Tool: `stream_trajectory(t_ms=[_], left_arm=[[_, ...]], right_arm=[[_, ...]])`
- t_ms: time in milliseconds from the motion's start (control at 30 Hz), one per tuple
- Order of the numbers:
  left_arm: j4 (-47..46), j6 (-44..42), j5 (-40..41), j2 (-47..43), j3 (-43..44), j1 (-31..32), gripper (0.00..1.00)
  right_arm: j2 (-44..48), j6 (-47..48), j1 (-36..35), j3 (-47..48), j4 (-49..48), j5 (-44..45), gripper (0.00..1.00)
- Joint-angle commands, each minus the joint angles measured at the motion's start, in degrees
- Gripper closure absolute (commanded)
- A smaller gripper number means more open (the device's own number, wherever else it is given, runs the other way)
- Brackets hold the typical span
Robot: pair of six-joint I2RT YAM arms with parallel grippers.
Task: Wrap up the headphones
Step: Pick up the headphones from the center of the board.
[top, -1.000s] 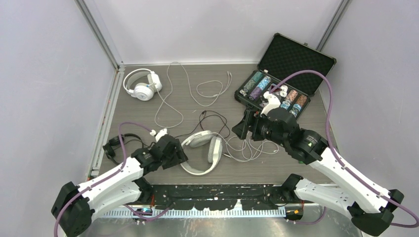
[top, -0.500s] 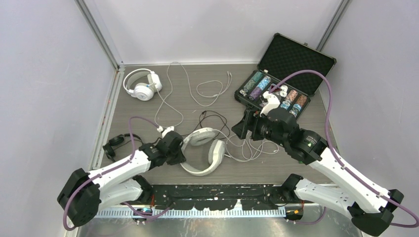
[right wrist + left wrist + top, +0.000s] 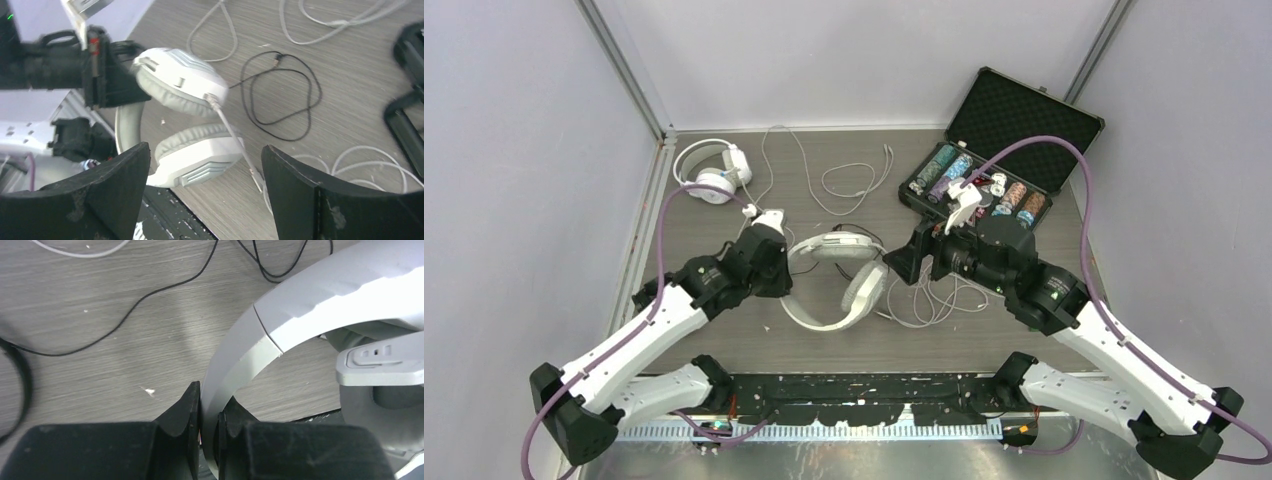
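**Operator:** Describe the work surface and enclosure.

**Technician:** The table (image 3: 924, 340) has a grey wood-grain top. Plain pale walls (image 3: 854, 60) close it in on three sides. Metal frame posts (image 3: 624, 70) rise at the two rear corners.

**Operator:** State the item count.

**Technician:** Headsets: three.
- The centre white headset (image 3: 834, 285) is at the front, between the two arms.
- The rear white headset (image 3: 709, 170) sits in the rear left corner.
- The black headset (image 3: 642, 297) lies at the left edge, partly hidden by the left arm.

White cables (image 3: 854, 180) run in loose loops across the rear and the centre right. The number of separate cables cannot be told. One black cable (image 3: 280, 100) lies coiled just behind the centre white headset. One open black case (image 3: 1024, 120) stands at the rear right and holds rows of poker chips (image 3: 984, 190).

**Operator:** Report gripper status.

**Technician:** The left gripper (image 3: 209, 405) is clamped on the headband (image 3: 240, 355) of the centre white headset. Its jaws are nearly together, with the band pinched between them. Whether the headset is clear of the table cannot be told. The right gripper (image 3: 205, 149) has its jaws wide apart and holds nothing. It hangs near the cups of the same headset.
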State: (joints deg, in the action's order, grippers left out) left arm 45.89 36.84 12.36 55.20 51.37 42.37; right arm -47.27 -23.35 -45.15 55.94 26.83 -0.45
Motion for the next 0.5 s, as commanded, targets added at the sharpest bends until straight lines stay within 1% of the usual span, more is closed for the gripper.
stream_trajectory(t_ms=[0,133,267,333,467], left_arm=[[8.1,-7.7,-1.6,3.7,8.7,0.1,1.00],[12.6,-10.8,-6.0,7.6,13.2,0.1,1.00],[13.7,-11.1,-9.7,9.4,15.3,0.1,1.00],[13.5,-10.6,-11.1,9.6,15.7,0.1,1.00],[13.6,-10.1,-14.4,9.2,16.5,0.1,1.00]], right_arm=[[-1.0,5.2,0.0,3.5,-9.4,-10.7,0.13],[-2.5,9.7,-1.1,3.7,-12.8,-7.7,0.13],[-6.1,13.5,-2.5,5.8,-11.4,-6.0,0.13],[-7.9,15.7,-4.7,7.0,-9.4,-5.1,0.09],[-10.3,22.5,-10.6,6.6,-8.0,2.0,0.08]])
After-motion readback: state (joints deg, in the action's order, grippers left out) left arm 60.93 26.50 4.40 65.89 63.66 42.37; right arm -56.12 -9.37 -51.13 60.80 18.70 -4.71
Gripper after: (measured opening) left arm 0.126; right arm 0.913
